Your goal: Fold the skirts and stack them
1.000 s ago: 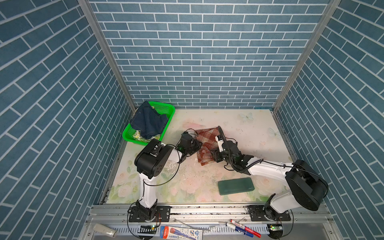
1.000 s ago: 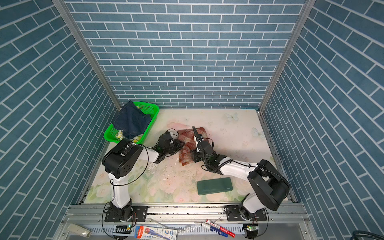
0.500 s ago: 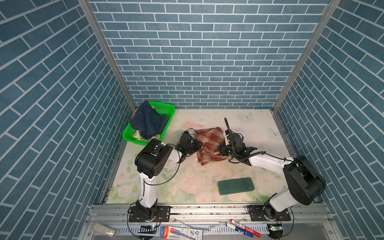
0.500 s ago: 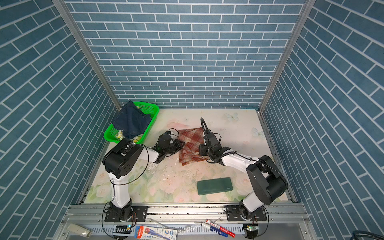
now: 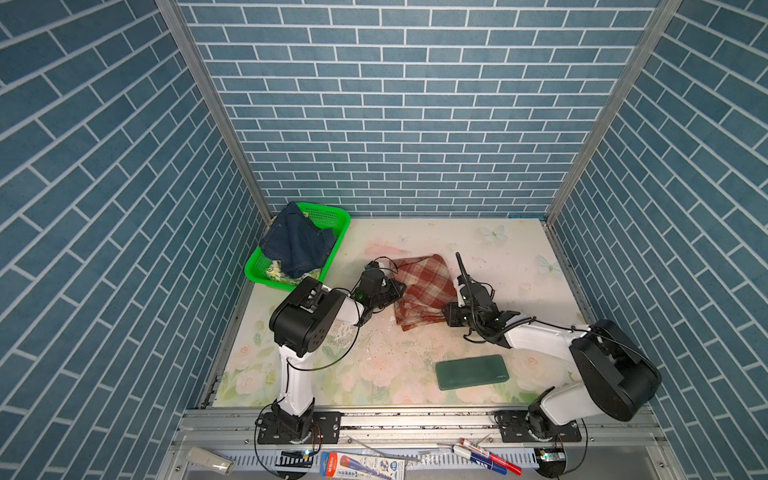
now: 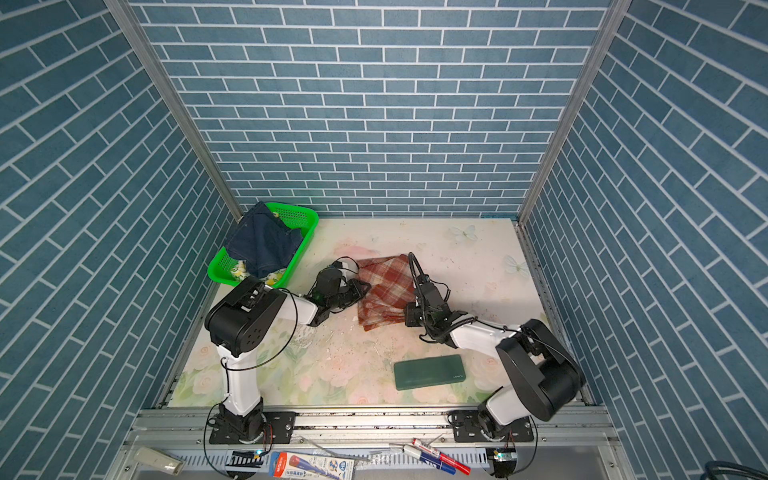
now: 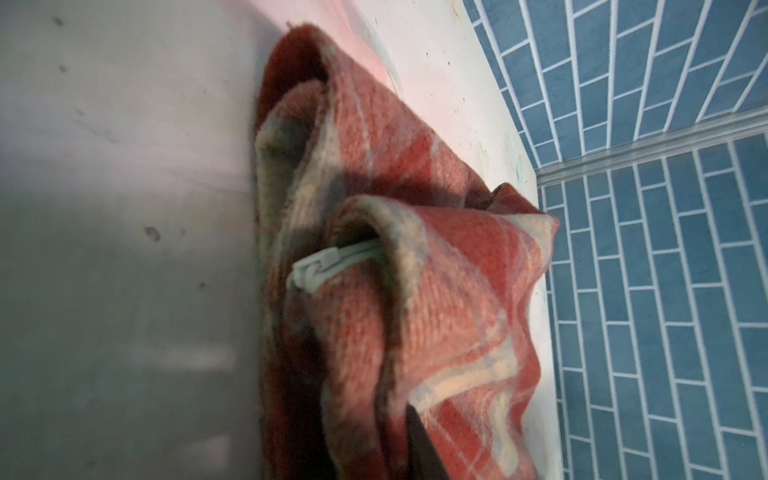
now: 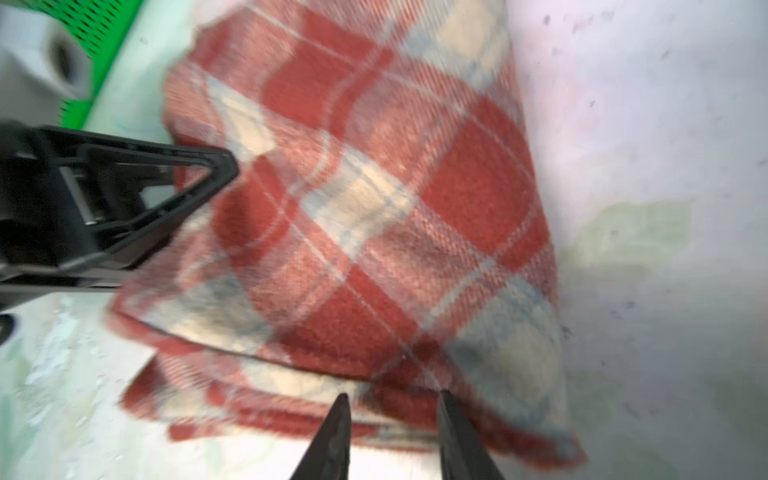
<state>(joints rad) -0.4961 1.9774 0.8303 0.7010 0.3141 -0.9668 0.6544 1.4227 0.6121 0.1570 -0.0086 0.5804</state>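
Two fingertips of the right gripper point(image 8: 392, 405) stand apart with nothing pinched between them, just at one edge of the folded plaid skirt point(image 8: 374, 208). At the opposite edge sits the left gripper point(image 5: 394, 287), and whether it is clamped on the cloth cannot be told. That skirt lies mid-table point(image 5: 498, 249), while the denim skirt point(image 5: 297, 245) and the lemon-print skirt point(image 5: 274, 272) sit in the green basket point(image 5: 332, 216) at the far left corner.

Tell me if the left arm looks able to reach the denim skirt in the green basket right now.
Probably yes. The denim skirt lies on top in the green basket, uncovered, close to the left arm. The left end effector sits at the plaid skirt, and nothing stands between.
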